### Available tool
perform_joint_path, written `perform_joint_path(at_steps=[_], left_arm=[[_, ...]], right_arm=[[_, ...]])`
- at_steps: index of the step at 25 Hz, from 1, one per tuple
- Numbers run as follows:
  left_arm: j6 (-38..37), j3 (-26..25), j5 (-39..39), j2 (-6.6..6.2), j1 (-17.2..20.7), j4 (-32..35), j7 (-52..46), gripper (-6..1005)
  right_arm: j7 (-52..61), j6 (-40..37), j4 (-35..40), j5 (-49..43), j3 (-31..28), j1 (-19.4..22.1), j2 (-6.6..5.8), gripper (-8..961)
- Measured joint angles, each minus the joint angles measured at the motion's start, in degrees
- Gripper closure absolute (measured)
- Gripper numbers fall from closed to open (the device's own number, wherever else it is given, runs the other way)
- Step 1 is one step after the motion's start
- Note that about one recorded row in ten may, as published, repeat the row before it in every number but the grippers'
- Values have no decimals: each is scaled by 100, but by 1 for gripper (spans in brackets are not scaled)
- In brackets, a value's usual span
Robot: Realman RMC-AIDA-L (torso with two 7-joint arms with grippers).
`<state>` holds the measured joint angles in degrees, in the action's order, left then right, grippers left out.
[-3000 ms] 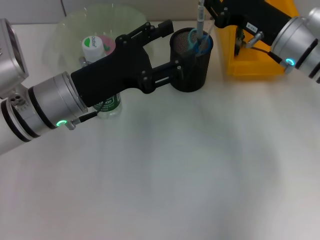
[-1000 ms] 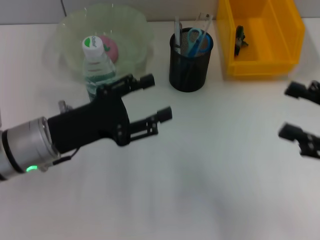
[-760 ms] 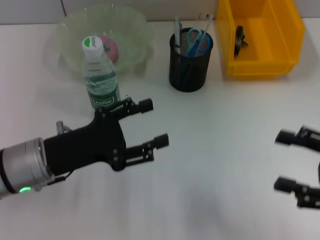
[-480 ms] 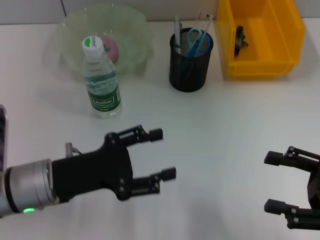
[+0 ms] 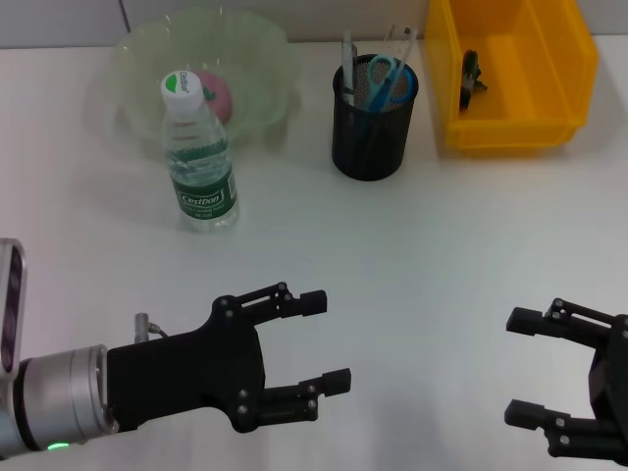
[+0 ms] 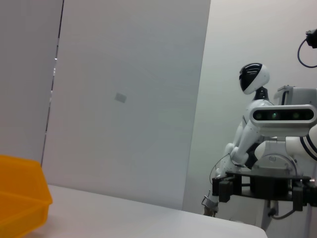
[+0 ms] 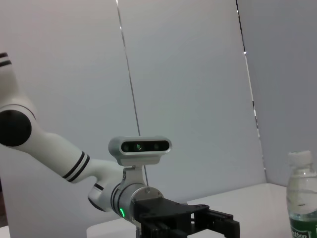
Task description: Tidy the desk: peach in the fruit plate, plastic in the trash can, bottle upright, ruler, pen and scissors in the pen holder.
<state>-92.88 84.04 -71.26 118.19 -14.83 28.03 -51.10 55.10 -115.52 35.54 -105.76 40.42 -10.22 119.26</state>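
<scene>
The bottle [image 5: 198, 154] stands upright in front of the pale green fruit plate [image 5: 257, 44], which holds the pink peach [image 5: 217, 92]. The black mesh pen holder [image 5: 371, 132] contains blue-handled scissors [image 5: 385, 77], a pen [image 5: 348, 61] and a clear ruler [image 5: 402, 39]. A dark piece of plastic [image 5: 473, 73] lies in the yellow trash can [image 5: 511, 128]. My left gripper [image 5: 326, 340] is open and empty over the front left of the table. My right gripper [image 5: 518, 366] is open and empty at the front right. The right wrist view shows the bottle [image 7: 302, 202] and the left gripper [image 7: 223, 229].
The white table [image 5: 412, 255] stretches between both arms and the objects along the back. In the left wrist view a corner of the yellow trash can [image 6: 20, 201] shows, with the right gripper [image 6: 262, 187] farther off.
Both arms have pulled back from the pen holder and trash can toward the table's front edge. The bottle now stands free of the left gripper.
</scene>
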Motion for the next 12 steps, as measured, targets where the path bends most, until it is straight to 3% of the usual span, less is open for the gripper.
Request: perform_joint_path(at_steps=[12], left_arm=[[-114,-62,35,-1,166,-17,153,216]], right_arm=[[-41,38,-234,-181,10,-142,-2,149]])
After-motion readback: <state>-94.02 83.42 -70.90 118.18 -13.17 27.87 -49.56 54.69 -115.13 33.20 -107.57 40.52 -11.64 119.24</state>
